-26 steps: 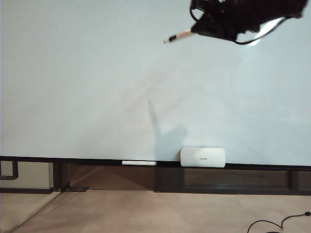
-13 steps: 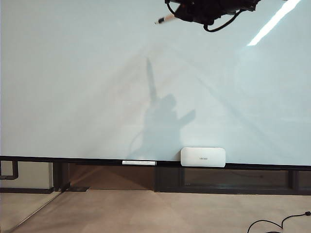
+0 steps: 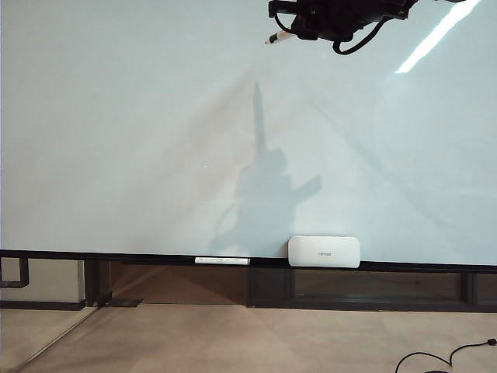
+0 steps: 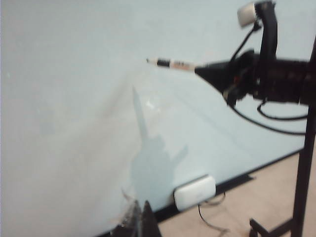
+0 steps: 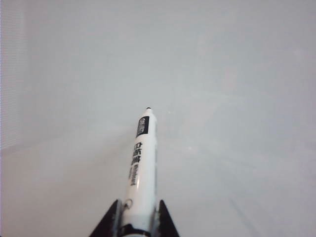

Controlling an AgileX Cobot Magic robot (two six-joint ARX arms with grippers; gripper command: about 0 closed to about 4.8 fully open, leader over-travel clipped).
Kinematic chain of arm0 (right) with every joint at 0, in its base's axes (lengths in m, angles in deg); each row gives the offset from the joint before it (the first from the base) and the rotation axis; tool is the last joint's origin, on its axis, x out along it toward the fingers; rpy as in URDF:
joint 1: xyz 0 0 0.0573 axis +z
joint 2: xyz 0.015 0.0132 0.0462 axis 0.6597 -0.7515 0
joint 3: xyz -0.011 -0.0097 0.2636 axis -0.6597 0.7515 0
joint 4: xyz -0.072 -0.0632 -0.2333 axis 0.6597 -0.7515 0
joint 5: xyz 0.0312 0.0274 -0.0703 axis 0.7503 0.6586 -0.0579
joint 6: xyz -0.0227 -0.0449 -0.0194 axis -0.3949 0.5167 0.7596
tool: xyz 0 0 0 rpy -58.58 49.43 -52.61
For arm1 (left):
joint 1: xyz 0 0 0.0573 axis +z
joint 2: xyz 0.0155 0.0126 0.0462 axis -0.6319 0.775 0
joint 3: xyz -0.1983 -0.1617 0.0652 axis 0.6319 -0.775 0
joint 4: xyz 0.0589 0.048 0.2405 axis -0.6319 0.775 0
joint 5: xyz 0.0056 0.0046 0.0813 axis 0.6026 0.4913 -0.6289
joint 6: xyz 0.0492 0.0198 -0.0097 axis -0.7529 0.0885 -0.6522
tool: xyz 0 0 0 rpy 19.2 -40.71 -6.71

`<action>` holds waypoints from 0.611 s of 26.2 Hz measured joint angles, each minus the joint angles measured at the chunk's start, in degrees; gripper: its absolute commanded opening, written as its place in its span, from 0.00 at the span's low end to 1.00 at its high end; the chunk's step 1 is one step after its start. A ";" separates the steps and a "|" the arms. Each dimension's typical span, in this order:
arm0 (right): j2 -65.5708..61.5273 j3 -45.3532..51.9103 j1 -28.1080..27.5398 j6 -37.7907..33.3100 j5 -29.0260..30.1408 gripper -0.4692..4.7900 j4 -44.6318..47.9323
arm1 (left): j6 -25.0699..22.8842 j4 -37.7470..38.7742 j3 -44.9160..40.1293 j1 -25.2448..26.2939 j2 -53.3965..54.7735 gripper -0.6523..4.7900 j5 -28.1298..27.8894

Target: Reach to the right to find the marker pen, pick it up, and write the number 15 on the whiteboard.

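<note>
- Two arms were ours: our right end effector [image 5: 137, 228], high near the whiteboard's [image 3: 116, 155] top edge, was clamped on the marker pen [image 5: 140, 168], tip aimed at the bare board.
- Our left end effector [image 4: 138, 217] hung back below; its jaws were shut on nothing.
- No number 15 showed yet; next, we judged, the tip had to touch down for the "1".

Office or classroom: wall whiteboard [image 3: 155, 140]
</note>
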 measured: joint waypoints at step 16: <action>-3.72 -6.10 -0.02 0.52 -2.93 0.09 -1.55 | -0.98 5.33 3.65 0.00 -0.72 0.11 4.37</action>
